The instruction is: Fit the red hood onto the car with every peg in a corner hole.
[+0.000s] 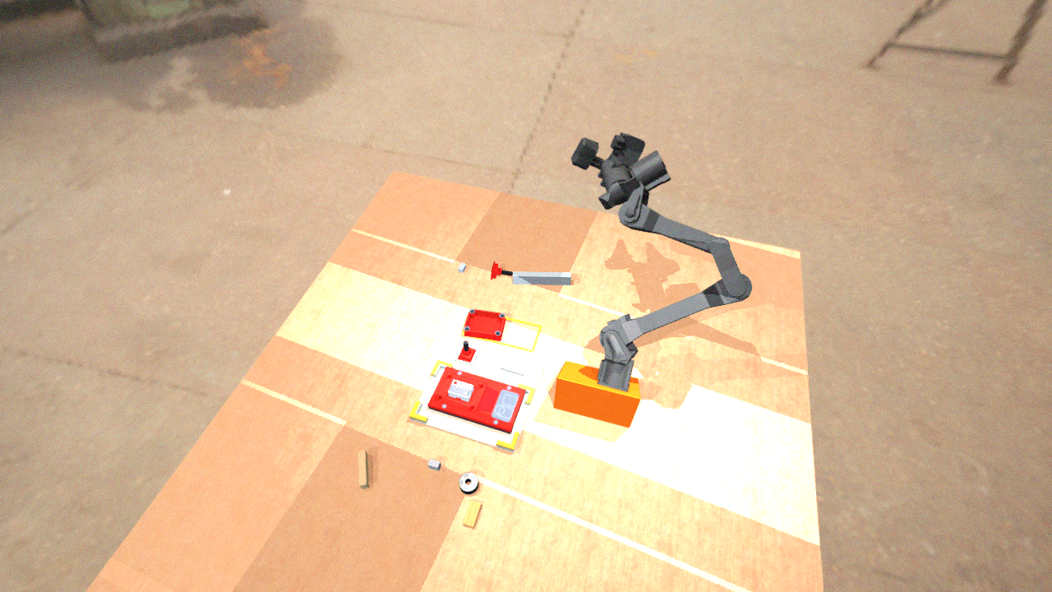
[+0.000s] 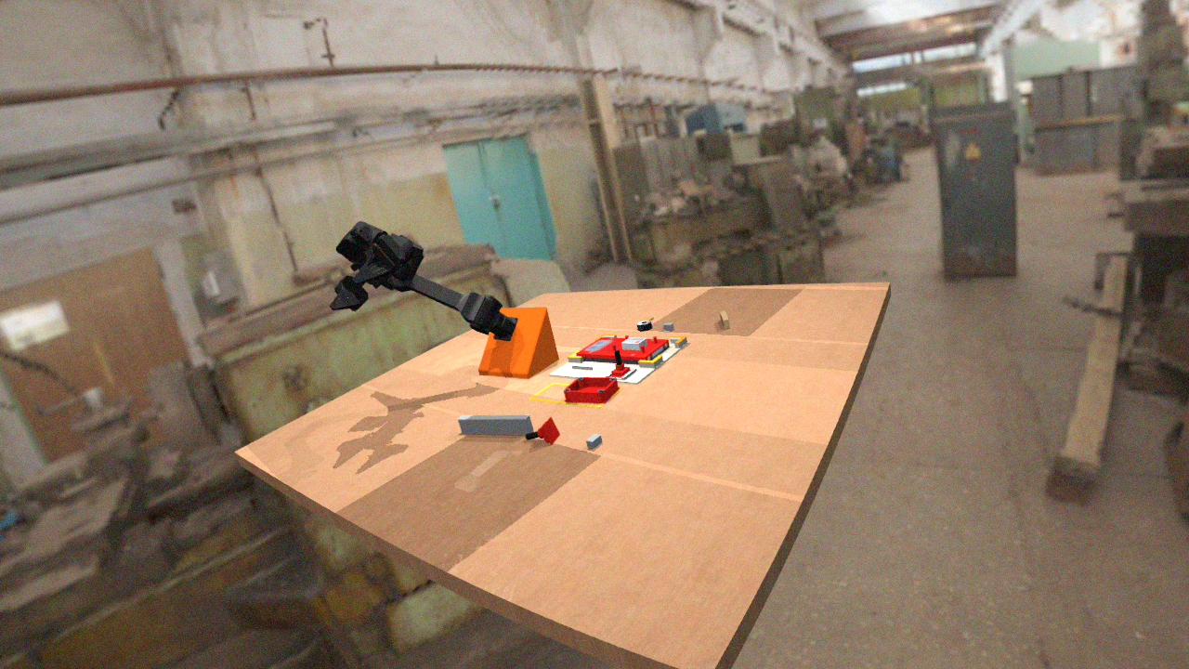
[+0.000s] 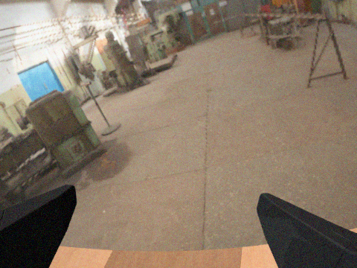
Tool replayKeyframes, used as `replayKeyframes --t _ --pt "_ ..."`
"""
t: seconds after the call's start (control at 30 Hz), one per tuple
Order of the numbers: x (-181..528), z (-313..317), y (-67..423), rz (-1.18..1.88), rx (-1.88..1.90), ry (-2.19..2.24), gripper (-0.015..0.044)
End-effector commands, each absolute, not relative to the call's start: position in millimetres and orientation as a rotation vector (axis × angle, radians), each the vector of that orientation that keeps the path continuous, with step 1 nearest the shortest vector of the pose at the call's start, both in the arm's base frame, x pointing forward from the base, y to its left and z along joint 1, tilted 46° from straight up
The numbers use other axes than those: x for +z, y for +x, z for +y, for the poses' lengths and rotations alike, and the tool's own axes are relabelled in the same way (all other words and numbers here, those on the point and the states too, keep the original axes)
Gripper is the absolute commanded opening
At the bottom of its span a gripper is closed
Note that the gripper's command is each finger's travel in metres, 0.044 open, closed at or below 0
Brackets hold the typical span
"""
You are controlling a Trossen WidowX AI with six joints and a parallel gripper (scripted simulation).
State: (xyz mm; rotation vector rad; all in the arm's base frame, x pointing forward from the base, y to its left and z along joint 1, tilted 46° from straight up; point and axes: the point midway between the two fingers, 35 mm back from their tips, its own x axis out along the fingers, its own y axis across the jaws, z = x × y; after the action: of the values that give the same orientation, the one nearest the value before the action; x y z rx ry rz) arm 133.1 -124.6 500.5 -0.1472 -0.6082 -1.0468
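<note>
The red hood [image 1: 483, 324] [image 2: 591, 389] lies on the table [image 1: 662, 478] at the left end of a yellow outlined rectangle, and its hollow side seems to face up. The red car chassis [image 1: 482, 412] [image 2: 610, 349] sits in a jig with yellow corners, with the pale engine block [image 1: 461, 390] [image 2: 633, 342] on it. My gripper [image 1: 606, 150] [image 2: 348, 266] [image 3: 169, 201] is open and empty. It is raised high over the table's far edge, far from the hood.
The arm stands on an orange base [image 1: 596, 394] [image 2: 519, 345] right of the jig. A small red stand with a black knob [image 1: 465, 352] sits between hood and chassis. A grey bar with a red-tipped tool [image 1: 540, 277] [image 2: 494, 425] lies farther back. Small blocks [image 1: 362, 468] and a ring [image 1: 468, 483] lie near the front.
</note>
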Motion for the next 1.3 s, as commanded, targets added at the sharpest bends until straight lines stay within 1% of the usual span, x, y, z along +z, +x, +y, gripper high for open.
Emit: replayKeyframes --t 0.0,0.23,0.37,0.5,0.67,0.77,0.83,1.27 --pt "469 -121 186 -0.454 -0.961 -0.299 0.0440" --pt "383 -111 273 -0.153 -0.740 -0.544 0.0440" --pt "327 -103 306 0.001 -0.595 -0.642 0.0440" --pt "266 -92 328 0.151 -0.437 -0.716 0.0440" --pt "183 -77 337 0.341 -0.227 -0.791 0.0440" --pt "134 -67 332 0.450 -0.093 -0.818 0.0440" --pt "114 -62 328 0.495 -0.034 -0.825 0.0440" --pt "107 -65 329 0.500 -0.027 -0.826 0.0440"
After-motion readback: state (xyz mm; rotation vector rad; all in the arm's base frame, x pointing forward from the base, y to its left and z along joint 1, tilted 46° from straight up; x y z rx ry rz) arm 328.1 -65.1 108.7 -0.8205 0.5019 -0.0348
